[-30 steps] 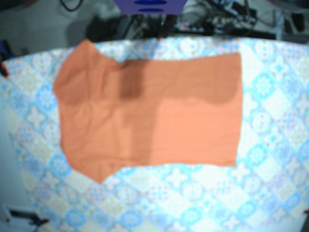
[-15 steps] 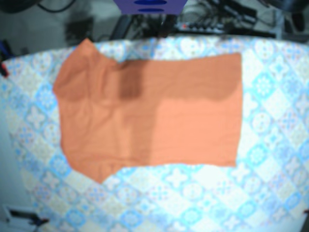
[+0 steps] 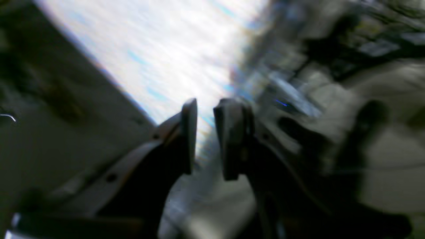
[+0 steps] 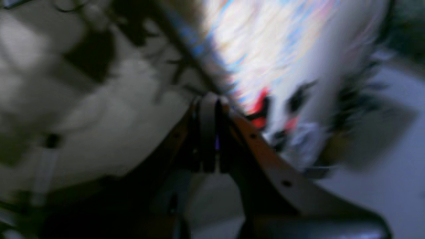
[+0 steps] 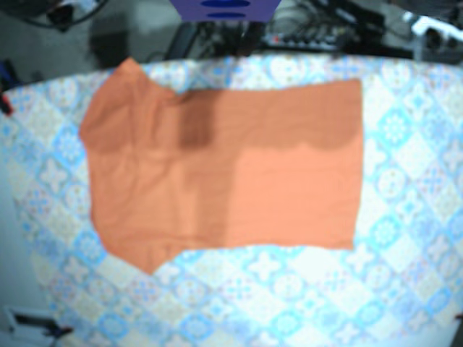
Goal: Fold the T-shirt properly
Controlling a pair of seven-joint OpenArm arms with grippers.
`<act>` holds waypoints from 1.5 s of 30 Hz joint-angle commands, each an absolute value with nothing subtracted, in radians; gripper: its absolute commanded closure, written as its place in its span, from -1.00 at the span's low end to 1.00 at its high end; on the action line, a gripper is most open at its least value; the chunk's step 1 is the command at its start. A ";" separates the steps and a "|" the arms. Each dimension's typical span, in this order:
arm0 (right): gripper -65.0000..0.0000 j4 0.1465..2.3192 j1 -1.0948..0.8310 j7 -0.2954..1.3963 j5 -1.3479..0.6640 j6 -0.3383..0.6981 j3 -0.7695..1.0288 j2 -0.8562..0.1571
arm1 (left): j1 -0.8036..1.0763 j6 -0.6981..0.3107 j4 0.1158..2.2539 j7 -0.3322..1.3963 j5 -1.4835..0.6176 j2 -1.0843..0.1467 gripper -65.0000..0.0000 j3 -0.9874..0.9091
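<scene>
Shirt [image 5: 224, 170] lies flat on the table [image 5: 405, 289], untouched, so I judge no fold is in hand: my left gripper [image 3: 205, 109] hangs narrowly apart and empty, my right gripper [image 4: 209, 99] pinched together on nothing, both held away from it.

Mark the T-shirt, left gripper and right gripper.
T-shirt [image 5: 224, 166]: base view, middle of the orange fabric.
left gripper [image 3: 205, 109]: left wrist view, gap between its parted fingers.
right gripper [image 4: 212, 101]: right wrist view, tips of its closed fingers.
</scene>
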State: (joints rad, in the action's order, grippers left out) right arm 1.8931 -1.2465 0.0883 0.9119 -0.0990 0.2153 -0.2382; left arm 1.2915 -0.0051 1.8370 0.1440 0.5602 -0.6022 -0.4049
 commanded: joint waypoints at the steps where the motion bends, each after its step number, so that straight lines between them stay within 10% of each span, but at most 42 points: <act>1: 1.00 1.913 -1.244 0.096 0.944 -0.108 0.217 -0.245 | 1.309 -0.004 1.876 0.193 0.579 -0.619 0.58 -0.412; 14: 0.65 1.916 -1.000 0.105 1.135 -0.062 0.151 -0.309 | 1.112 -0.107 1.982 0.374 0.759 -0.714 0.56 -0.246; 25: -0.14 1.885 -0.822 0.105 1.130 0.050 0.136 -0.351 | 0.914 -0.188 1.979 0.377 0.857 -0.707 0.56 -0.110; 45: -0.15 1.616 -0.657 0.099 1.129 0.058 0.077 -0.352 | 0.792 -0.222 1.977 0.518 0.855 -0.762 0.39 0.053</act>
